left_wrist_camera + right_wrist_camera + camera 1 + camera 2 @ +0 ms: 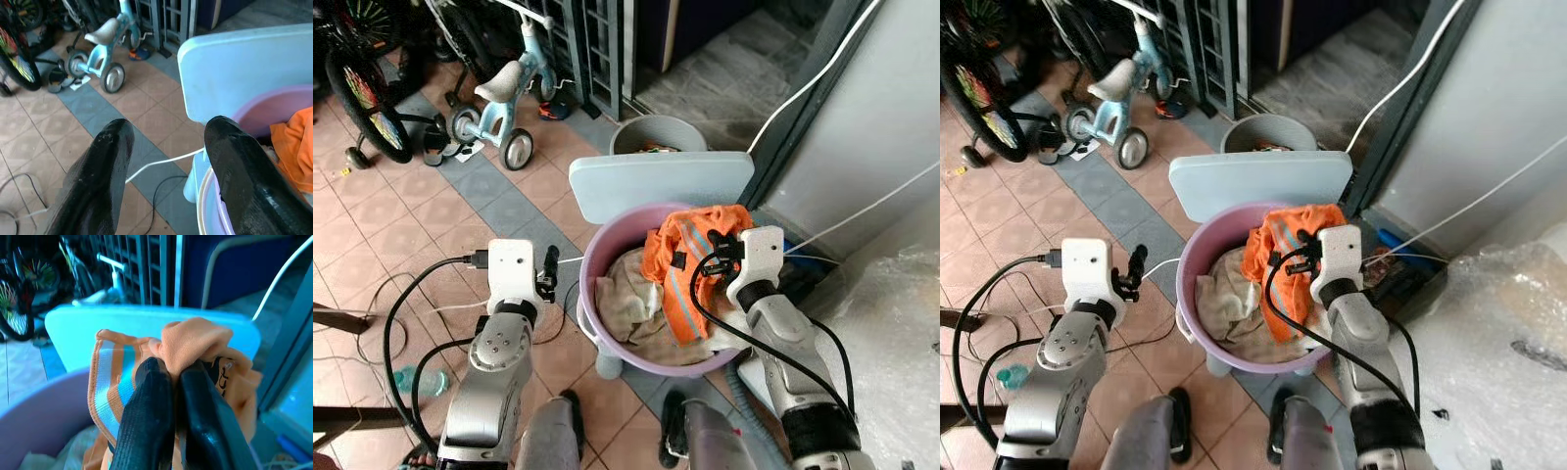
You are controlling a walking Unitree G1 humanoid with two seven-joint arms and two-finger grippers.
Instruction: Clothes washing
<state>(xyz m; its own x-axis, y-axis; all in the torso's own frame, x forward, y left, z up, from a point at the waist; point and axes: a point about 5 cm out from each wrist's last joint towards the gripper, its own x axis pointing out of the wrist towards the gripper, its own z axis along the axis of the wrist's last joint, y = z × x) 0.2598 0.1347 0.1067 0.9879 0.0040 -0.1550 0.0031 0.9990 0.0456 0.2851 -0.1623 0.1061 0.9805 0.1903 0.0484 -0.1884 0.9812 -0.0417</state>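
Right wrist view: the two black fingers of the right gripper are seen pressed together on a bunched fold of an orange garment with light blue stripes, so the cloth is pinched between them. From the head views, that gripper is placed over the right side of a purple washing tub, and the orange garment is draped from it down into the tub. A beige cloth is lying lower in the tub, to the left of the orange one and touching it.

The left gripper is held just outside the tub's left rim, above the tiled floor. Its fingers are spread apart, and nothing is caught between them. A white cable is seen on the tiles beyond them.

A pale blue board is positioned behind the tub, with its lower edge hidden by the tub's far rim. A grey bucket is stood just beyond the board. Farther off to the left, a light blue child's tricycle is parked on the tiles, and a bicycle wheel is seen beside it at the edge.
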